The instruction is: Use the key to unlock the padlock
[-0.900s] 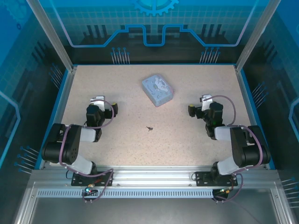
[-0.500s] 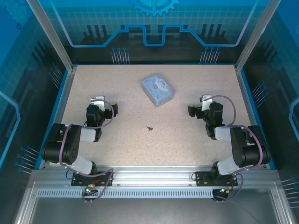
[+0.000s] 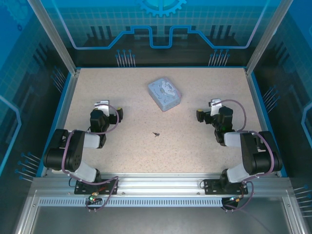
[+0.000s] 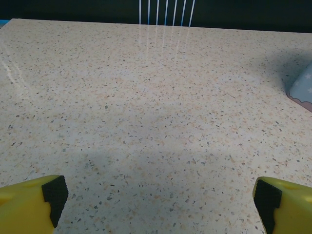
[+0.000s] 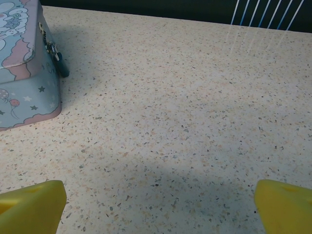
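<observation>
Starting at the left, you are looking at the left gripper [image 4: 158, 201] gaping wide and holding nothing. The key [image 3: 156, 134] is lying loose near the middle of the table [image 3: 122, 156], with the padlock [image 5: 62, 67] hanging on the side of the tin [image 3: 165, 93] beyond it, while the right gripper [image 5: 158, 204] is likewise gaping wide, empty

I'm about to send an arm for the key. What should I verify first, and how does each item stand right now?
1. Key located: ok, it lies on the table between the arms, apart from the tin.
2. Padlock located: ok, it hangs at the tin's side.
3. Left gripper open, nothing held: ok.
4. Right gripper open, nothing held: ok.
5. Which way the keyhole faces: cannot tell.
6. How the key lies for a pinch: cannot tell, too small.
</observation>
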Motion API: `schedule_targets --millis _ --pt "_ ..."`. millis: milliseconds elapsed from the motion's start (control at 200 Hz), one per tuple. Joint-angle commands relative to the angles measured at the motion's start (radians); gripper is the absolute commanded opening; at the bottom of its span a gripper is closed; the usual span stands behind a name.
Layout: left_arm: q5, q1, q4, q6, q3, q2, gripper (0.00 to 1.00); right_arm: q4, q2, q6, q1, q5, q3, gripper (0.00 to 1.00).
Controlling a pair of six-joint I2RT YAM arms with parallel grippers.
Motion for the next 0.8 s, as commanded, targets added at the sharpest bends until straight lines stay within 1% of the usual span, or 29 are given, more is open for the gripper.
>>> schedule_targets --millis 0,135,365,420,495,540,610,670,710,795 --pt "0.031 0.016 -0.010 -0.002 0.022 0.006 0.99 -0.001 0.005 -0.003 -0.016 -0.022 0.017 1.00" --pt "0.043 0.022 -0.014 -0.004 0.025 0.007 0.99 0.000 0.005 -0.002 -0.023 -0.039 0.015 1.00" --pt "0.052 0.025 -0.009 -0.006 0.022 0.004 0.99 -0.004 0.000 0.001 -0.022 -0.028 0.018 1.00" --pt "0.035 0.025 -0.058 -0.010 0.038 -0.023 0.99 -0.111 -0.036 0.013 -0.021 -0.001 0.060 1.00" --pt "-0.025 0.022 -0.234 -0.026 0.107 -0.083 0.99 -0.349 -0.112 0.038 -0.023 0.009 0.153 1.00" --pt "-0.039 0.022 -0.332 -0.027 0.151 -0.112 0.99 -0.442 -0.144 0.072 -0.025 0.016 0.197 1.00" --pt "-0.051 0.007 -0.433 -0.015 0.204 -0.143 0.99 -0.577 -0.186 0.187 -0.032 0.042 0.251 1.00" --pt "-0.065 -0.009 -0.478 -0.039 0.237 -0.171 0.99 -0.682 -0.191 0.328 -0.059 0.045 0.302 1.00" --pt "-0.063 -0.015 -0.508 -0.073 0.258 -0.191 0.99 -0.738 -0.174 0.387 -0.082 0.008 0.346 1.00" --pt "-0.075 -0.025 -0.605 -0.181 0.321 -0.224 0.99 -0.836 -0.120 0.412 -0.092 -0.090 0.443 1.00"
